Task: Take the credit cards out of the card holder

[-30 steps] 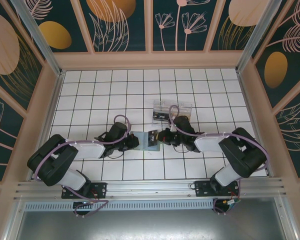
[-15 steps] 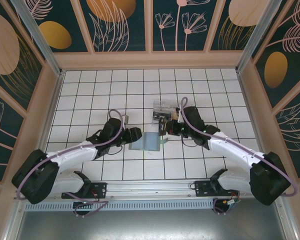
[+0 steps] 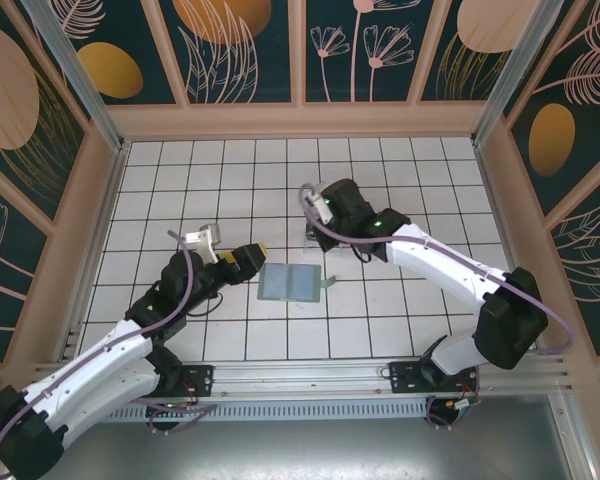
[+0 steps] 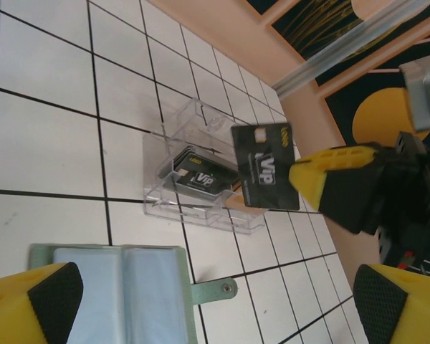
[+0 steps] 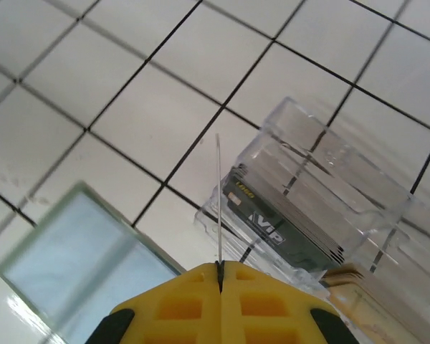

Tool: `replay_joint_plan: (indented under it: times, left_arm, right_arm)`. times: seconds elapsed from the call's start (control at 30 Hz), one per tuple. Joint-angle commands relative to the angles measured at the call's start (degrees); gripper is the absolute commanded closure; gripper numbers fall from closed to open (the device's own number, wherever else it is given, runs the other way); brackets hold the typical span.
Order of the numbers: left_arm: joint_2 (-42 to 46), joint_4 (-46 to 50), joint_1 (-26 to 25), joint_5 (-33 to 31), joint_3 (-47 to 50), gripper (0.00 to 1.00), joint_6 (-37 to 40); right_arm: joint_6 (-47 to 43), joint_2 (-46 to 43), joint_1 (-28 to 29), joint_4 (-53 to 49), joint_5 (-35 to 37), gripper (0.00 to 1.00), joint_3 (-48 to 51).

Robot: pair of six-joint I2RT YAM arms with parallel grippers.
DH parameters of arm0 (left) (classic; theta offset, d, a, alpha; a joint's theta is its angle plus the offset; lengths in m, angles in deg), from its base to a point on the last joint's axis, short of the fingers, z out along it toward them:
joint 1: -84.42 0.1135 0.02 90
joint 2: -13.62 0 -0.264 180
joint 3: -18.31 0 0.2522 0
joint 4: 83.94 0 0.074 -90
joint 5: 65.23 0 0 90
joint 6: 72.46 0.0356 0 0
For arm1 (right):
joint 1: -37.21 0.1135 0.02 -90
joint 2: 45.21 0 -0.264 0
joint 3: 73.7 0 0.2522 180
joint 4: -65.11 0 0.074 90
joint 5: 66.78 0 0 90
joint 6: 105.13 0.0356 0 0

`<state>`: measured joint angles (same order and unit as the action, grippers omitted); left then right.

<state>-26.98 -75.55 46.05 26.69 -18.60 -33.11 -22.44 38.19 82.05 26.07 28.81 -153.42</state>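
Card (image 4: 265, 166) pinched by right gripper (image 5: 220, 266) above clear box (image 4: 175, 125), likely for drop-off; left gripper (image 4: 215, 297) spread beside open card holder (image 4: 129, 287).

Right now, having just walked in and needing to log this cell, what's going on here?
The right pincer is shut on a dark credit card marked VIP and holds it at the clear plastic box, where more dark cards already sit. The card holder lies open and flat on the tiled table. The left pincer is wide open beside it, gripping nothing.
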Motion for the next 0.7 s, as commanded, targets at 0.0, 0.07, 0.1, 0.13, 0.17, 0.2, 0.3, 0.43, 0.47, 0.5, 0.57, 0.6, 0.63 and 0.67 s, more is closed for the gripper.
replay_joint_plan:
  times: [0.0,0.07,0.1,0.13,0.17,0.2,0.3,0.43,0.47,0.5,0.57,0.6,0.63,0.67]
  left_arm:
    - [4.13,3.49,-0.15,-3.36,2.31,0.01,0.07]
    - [6.12,4.4,-0.15,-3.9,3.01,0.02,0.02]
    - [6.92,4.8,-0.2,-4.14,3.3,0.01,0.0]
    - [7.6,5.15,-0.18,-4.15,3.61,0.01,-0.02]
    - [8.02,5.27,-0.21,-4.19,3.83,0.02,-0.02]
    - [8.45,5.28,-0.18,-4.16,4.14,0.01,-0.05]
    - [9.13,5.32,-0.18,-4.13,4.73,0.02,-0.13]
    - [9.47,5.28,-0.21,-3.85,5.04,0.01,-0.11]
    - [9.55,5.36,-0.14,-3.76,5.12,0.02,-0.06]
    - [9.8,5.37,-0.15,-3.82,5.22,0.02,-0.08]
    - [10.2,5.54,-0.18,-3.88,5.49,0.01,-0.14]
    - [10.55,5.65,-0.13,-3.99,5.64,0.02,-0.23]
    - [10.83,5.71,-0.21,-3.96,5.79,0.01,-0.29]
    - [10.96,5.75,-0.2,-3.99,5.92,0.01,-0.34]
  right_arm:
    - [-19.01,1.47,2.65,-3.3,6.0,1.0,-1.94]
    - [-24.22,2.74,3.65,-3.55,8.43,1.0,-2.1]
    - [-26.18,3.15,3.98,-3.06,9.68,1.0,-1.84]
    - [-27.91,3.37,4.13,-2.99,9.84,1.0,-1.73]
    - [-29.2,3.56,4.22,-2.87,9.71,1.0,-1.65]
    - [-31.07,3.83,4.42,-2.76,10.2,1.0,-1.56]
    - [-35.99,4.67,4.65,-1.85,12.69,1.0,-0.48]
    - [-41.75,6.02,4.62,0.05,15.36,1.0,1.17]
    - [-42.35,6.16,4.58,0.12,14.9,1.0,1.23]
    - [-42.94,6.47,4.44,0.27,14.44,1.0,1.26]
    - [-43.63,7.07,4.15,0.8,14.37,1.0,1.07]
    - [-43.74,7.43,3.89,1.14,14.46,1.0,0.88]
    - [-43.98,7.75,3.49,1.35,14.37,1.0,0.74]
    - [-44.14,8.03,3.27,1.54,14.29,1.0,0.73]
